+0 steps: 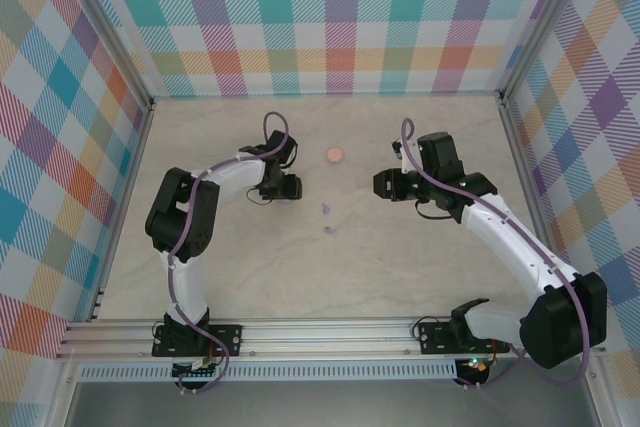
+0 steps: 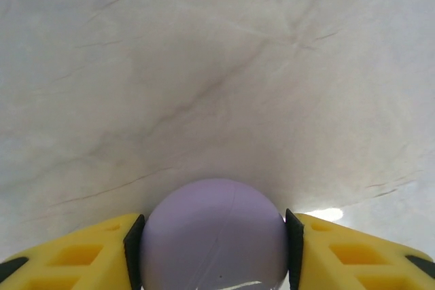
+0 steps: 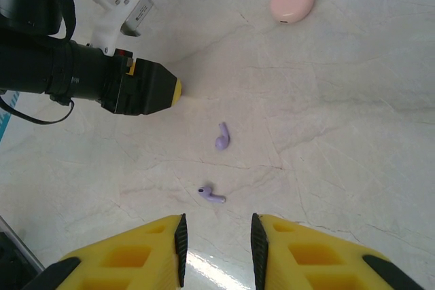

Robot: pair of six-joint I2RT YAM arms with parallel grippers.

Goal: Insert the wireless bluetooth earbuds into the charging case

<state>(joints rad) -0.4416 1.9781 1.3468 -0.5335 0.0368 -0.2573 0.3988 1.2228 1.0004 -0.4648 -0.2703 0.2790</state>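
Well, from above, two purple earbuds (image 1: 326, 209) lie mid-frame between the left gripper (image 1: 283, 187) and the right gripper (image 1: 385, 184). At the left wrist, both pads (image 2: 134, 249) press the round purple case (image 2: 213, 236); squeeze its middle so it cannot pop out. At the right wrist, the jaws stand a little apart, empty. The upper earbud (image 3: 222, 137) points its stem up the frame; the lower earbud (image 3: 211, 195) lies sideways, stem right.

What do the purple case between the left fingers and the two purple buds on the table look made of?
Purple case: likely moulded plastic, matte to satin; smooth dome, soft highlight near its lower edge, a faint seam line.
Purple buds: probably similar plastic, smooth; too small to judge the finish.
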